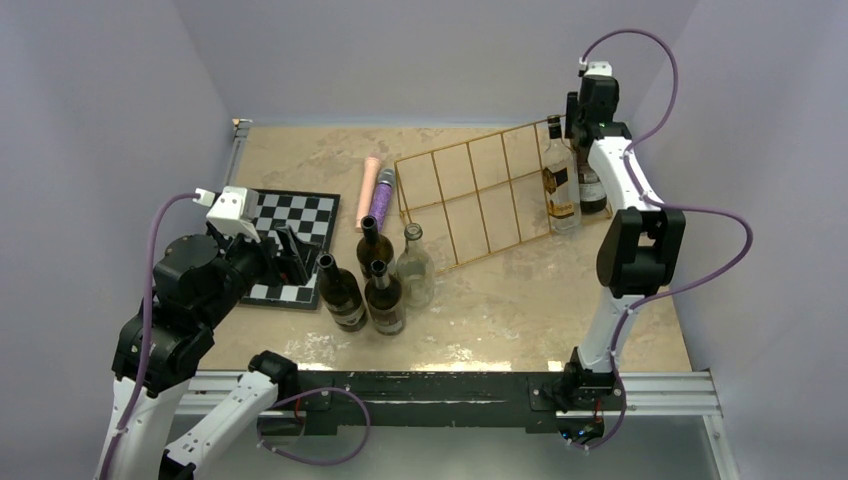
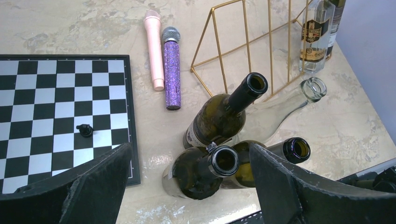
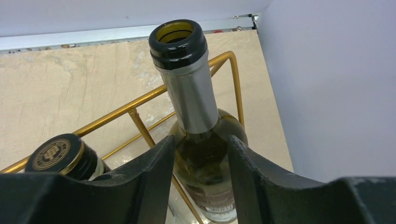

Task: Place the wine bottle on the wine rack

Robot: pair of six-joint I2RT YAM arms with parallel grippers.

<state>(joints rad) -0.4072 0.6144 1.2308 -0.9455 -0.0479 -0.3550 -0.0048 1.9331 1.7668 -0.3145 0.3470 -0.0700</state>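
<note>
The golden wire wine rack [image 1: 470, 200] lies at the back of the table; it also shows in the left wrist view [image 2: 243, 51] and the right wrist view [image 3: 140, 105]. A green wine bottle with a silver foil neck [image 3: 189, 93] stands upright at the rack's far right end [image 1: 592, 188]. My right gripper [image 3: 201, 142] hangs open just above its shoulder, one finger on each side, not touching it [image 1: 576, 115]. My left gripper [image 2: 190, 151] is wide open and empty above a dark bottle [image 2: 205, 170] in the front cluster [image 1: 295, 255].
A clear liquor bottle with a black-gold cap [image 3: 58, 151] stands beside the wine bottle [image 1: 560, 185]. Two more dark bottles [image 1: 372, 245] [image 1: 384, 300] and a clear one [image 1: 415, 268] stand mid-table. The chessboard [image 1: 290, 225] lies left, and a pink [image 1: 370, 190] and a purple microphone [image 1: 381, 200] lie behind.
</note>
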